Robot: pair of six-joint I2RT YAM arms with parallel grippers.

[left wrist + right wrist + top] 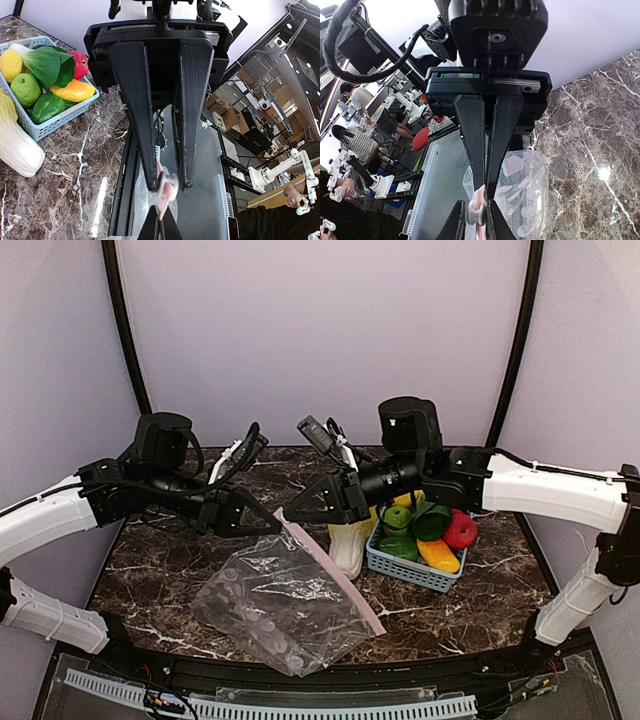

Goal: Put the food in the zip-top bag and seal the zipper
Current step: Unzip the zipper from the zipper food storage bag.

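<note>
The clear zip-top bag [275, 602] hangs from its far corner onto the table, its pink zipper [332, 572] running along the right edge. My left gripper [270, 522] [168, 186] is shut on the white slider [172, 181] of that zipper. Facing it tip to tip, my right gripper [293, 512] [486, 192] is shut on the pink strip [479, 196]. The bag [526, 190] holds no food. The napa cabbage [350, 545] lies beside the basket. Lemon [10, 65], green apple [25, 89], pepper [72, 91] and red fruit [78, 62] sit in the basket.
The light-blue basket [405, 570] stands right of the bag and also holds a green leafy vegetable [47, 62]. The table's front edge runs just beyond the bag's lower corner. The right arm reaches in over the basket.
</note>
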